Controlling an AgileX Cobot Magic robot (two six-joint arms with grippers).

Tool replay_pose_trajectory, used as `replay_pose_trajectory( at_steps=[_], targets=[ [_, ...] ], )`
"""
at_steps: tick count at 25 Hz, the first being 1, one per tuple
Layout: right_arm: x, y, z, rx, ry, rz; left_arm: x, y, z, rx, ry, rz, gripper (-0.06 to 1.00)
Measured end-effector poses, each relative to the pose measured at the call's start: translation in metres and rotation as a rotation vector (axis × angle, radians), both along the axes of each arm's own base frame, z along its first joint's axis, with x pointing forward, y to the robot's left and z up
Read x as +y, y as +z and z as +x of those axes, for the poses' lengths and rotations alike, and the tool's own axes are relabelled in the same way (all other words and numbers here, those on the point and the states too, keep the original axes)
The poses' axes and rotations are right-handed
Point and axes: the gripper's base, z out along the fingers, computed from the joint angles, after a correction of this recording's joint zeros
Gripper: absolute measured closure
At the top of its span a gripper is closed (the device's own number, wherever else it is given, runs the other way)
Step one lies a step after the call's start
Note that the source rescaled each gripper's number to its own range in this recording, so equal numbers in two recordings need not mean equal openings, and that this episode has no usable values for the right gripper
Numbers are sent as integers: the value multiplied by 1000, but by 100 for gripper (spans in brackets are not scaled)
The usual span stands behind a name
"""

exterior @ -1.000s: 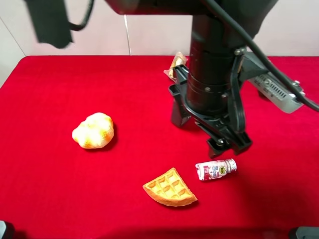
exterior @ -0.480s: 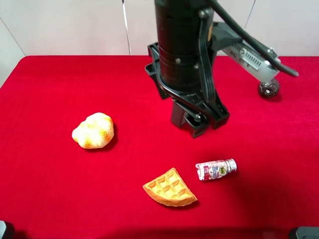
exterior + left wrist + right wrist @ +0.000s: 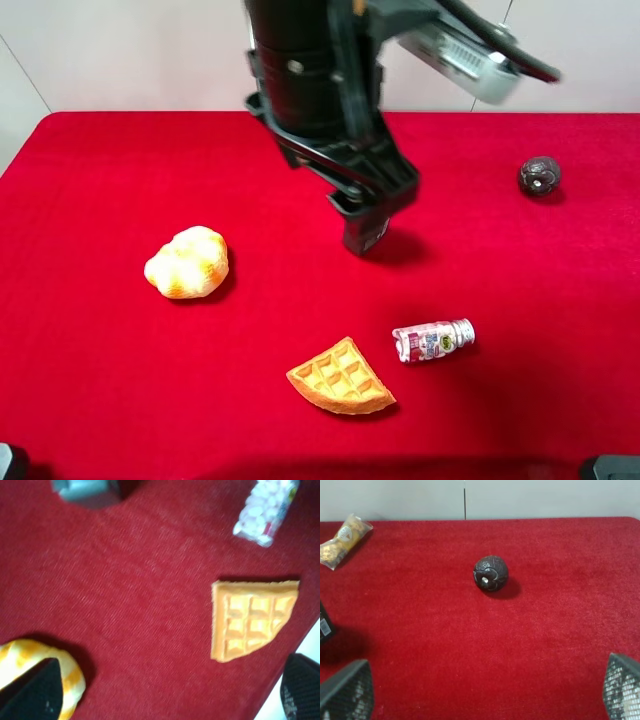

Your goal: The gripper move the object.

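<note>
The small clear bottle [image 3: 432, 340] with a pink-and-white label and white cap lies on its side on the red cloth, right of the waffle. It shows blurred in the left wrist view [image 3: 265, 510]. My left gripper [image 3: 375, 185], a black claw on the bulky dark arm, hangs high over the middle of the table, up and left of the bottle and well apart from it. In its wrist view the gripper [image 3: 170, 692] is open and empty, fingers wide apart. My right gripper [image 3: 485, 692] is open and empty; it does not show in the exterior view.
A waffle wedge [image 3: 341, 378] lies front centre and a bread roll [image 3: 187, 262] at the left. A dark grey pump bottle [image 3: 362, 236] stands partly behind the arm. A dark ball [image 3: 539, 175] sits at the right. A snack packet [image 3: 342, 540] lies near the back wall.
The left arm has swung up and to the left, away from the bottle, uncovering the dark ball. The bottle, waffle and bread have not moved.
</note>
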Motion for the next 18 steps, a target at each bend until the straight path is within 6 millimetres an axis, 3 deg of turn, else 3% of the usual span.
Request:
replay_pose_trajectory(
  at_steps=[7,9,18],
  targets=[
    [0,0,0,0,0,0,40,14,-6,-5,54,-8,15],
    [0,0,0,0,0,0,61,21,-14,-14,74,-21,15],
    [0,0,0,0,0,0,119,36,-45,-80,111,-112,15]
  ],
)
